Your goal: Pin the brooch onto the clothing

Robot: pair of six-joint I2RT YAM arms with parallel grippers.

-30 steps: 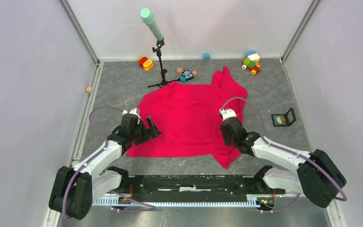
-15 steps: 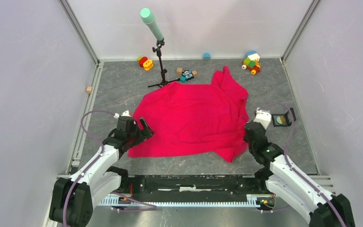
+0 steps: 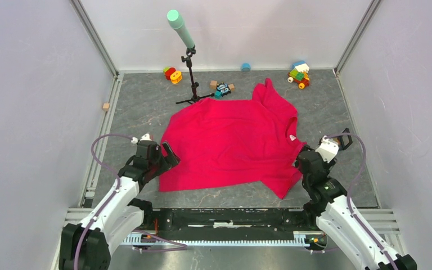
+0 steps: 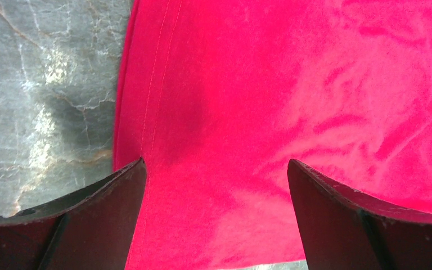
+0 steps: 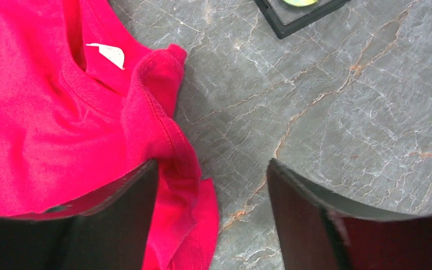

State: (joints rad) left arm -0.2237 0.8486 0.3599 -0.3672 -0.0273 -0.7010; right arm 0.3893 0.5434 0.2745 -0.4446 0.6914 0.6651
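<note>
The clothing, a bright red shirt (image 3: 230, 140), lies spread on the grey table, its white neck label (image 3: 292, 137) facing up at the right. My left gripper (image 3: 166, 157) hovers open over the shirt's left hem (image 4: 146, 112), nothing between its fingers. My right gripper (image 3: 305, 163) stands open at the shirt's right edge (image 5: 169, 140); its left finger (image 5: 129, 197) is over the fabric and its right finger over bare table. The brooch (image 5: 299, 2), a yellowish-green disc, peeks in at the top edge of the right wrist view inside a small black case (image 5: 304, 19).
A black stand with a green-tipped rod (image 3: 189, 62) is at the back. Small toys lie along the far wall (image 3: 172, 74) (image 3: 222, 88) (image 3: 299, 73), plus a blue cap (image 3: 246, 67). A wooden cube (image 3: 106, 106) sits by the left wall.
My right gripper dragged the shirt's right side rightward, then opened and let the fabric go; the shirt lies flatter with its label showing. My left arm drew back slightly to the left.
</note>
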